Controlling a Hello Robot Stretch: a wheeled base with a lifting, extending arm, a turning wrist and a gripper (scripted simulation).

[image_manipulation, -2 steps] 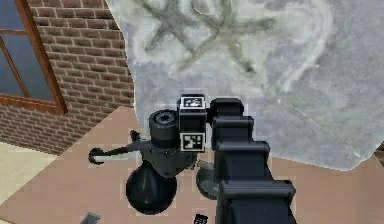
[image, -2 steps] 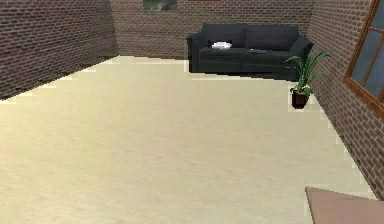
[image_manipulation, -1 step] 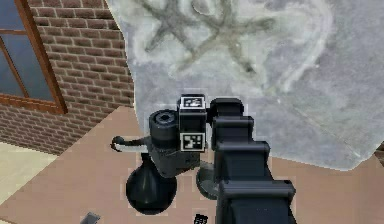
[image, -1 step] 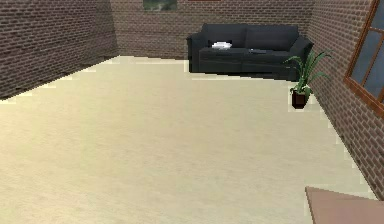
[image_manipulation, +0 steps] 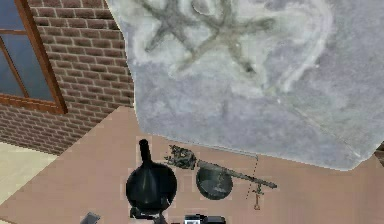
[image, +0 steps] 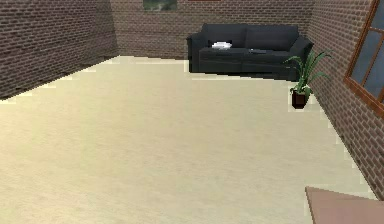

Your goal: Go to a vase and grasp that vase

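Gripper [image_manipulation: 152,212] nr black vase [image_manipulation: 150,183] on table [image_manipulation: 90,170] (can't tell if holding anything).

Soft, even light, no glare. Floor [image: 150,130] bright; brick walls [image: 50,40] dimmer. Counter [image_manipulation: 90,165] flatly lit, faint shadows; window [image_manipulation: 20,55] dull.
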